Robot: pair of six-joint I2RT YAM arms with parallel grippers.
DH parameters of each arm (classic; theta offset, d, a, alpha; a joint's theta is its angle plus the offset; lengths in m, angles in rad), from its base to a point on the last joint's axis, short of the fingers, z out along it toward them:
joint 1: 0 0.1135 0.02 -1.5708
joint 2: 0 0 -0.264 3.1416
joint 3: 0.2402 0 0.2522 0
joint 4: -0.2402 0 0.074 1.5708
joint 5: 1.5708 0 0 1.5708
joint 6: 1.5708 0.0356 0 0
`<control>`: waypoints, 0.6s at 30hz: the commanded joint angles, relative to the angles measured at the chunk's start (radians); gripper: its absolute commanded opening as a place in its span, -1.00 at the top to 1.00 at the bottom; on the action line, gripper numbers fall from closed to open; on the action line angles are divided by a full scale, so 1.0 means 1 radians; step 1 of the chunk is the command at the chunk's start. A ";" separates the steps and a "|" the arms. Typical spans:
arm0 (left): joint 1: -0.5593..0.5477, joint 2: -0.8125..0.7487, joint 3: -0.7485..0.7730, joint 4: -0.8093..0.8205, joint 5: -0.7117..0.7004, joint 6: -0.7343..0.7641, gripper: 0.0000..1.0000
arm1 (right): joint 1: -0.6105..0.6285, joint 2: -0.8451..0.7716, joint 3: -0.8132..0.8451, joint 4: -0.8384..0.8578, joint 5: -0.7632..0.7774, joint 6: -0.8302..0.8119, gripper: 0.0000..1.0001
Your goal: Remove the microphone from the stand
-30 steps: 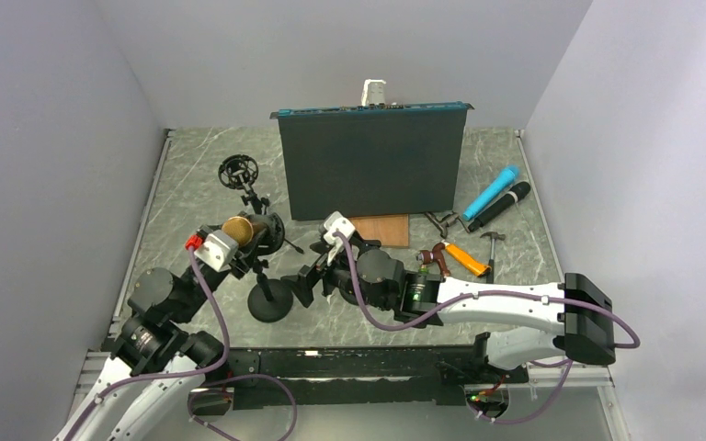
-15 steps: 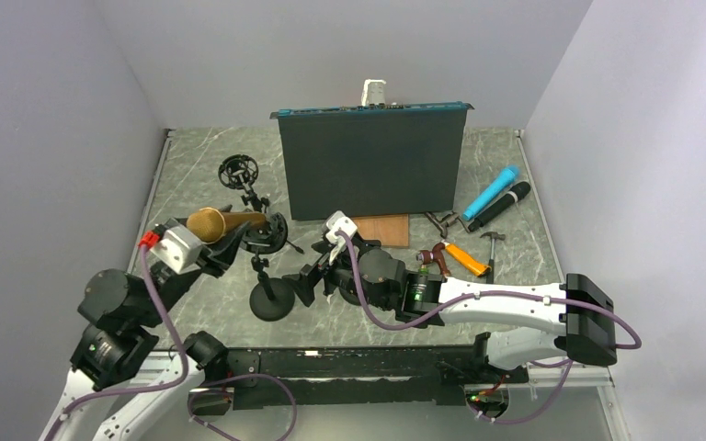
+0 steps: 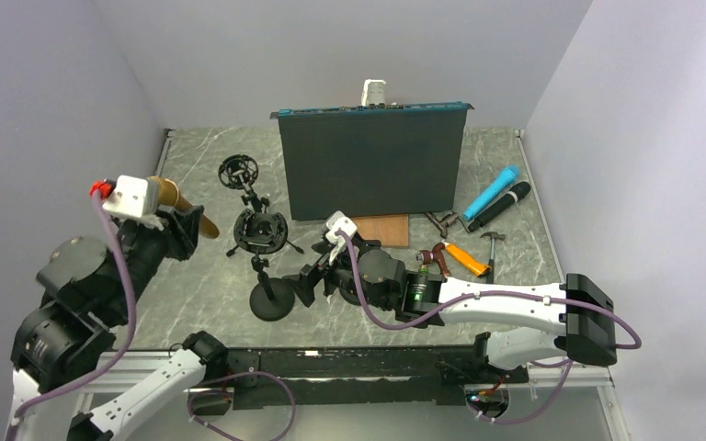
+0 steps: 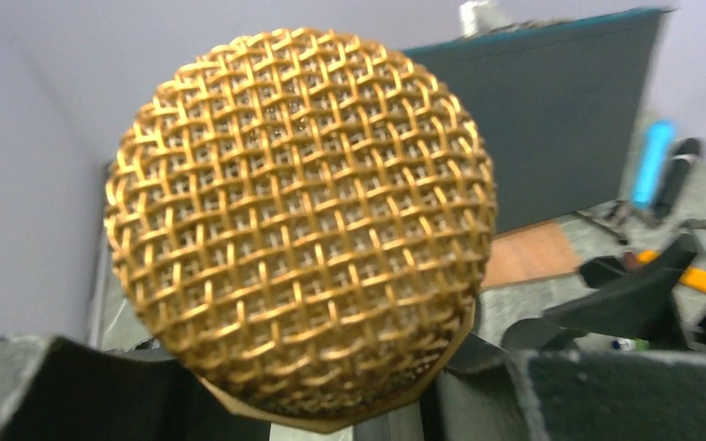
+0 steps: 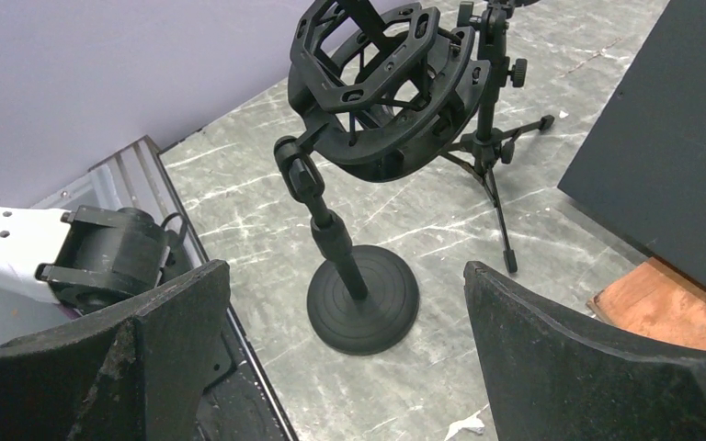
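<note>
Gold mesh, matt black, veined grey

Your microphone (image 4: 299,230) shows a shiny gold woven-wire metal grille. The stand (image 5: 360,299) looks matt black, with a smooth round base. The surface (image 5: 239,207) is grey, white-veined and stone-like, with a slight sheen. The right pincer (image 5: 345,276) pads (image 5: 170,340) look rough, dark and felt-like.

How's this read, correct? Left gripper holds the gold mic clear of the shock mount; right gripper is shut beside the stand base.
One error: the right gripper is open, not shut; the right wrist view shows its fingers spread wide, framing the stand base. The left gripper does hold the gold mic clear of the shock mount.
</note>
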 commanded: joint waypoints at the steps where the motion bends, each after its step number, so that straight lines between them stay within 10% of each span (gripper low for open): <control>1: 0.001 0.109 0.030 -0.256 -0.257 -0.126 1.00 | -0.004 0.002 0.039 0.014 -0.017 0.009 -1.00; 7: 0.055 0.118 -0.094 -0.215 -0.304 -0.125 1.00 | -0.003 0.001 0.045 -0.009 -0.023 0.013 -1.00; 18: 0.586 0.258 -0.293 -0.088 0.136 -0.151 1.00 | -0.004 -0.051 0.010 -0.021 -0.030 0.046 -1.00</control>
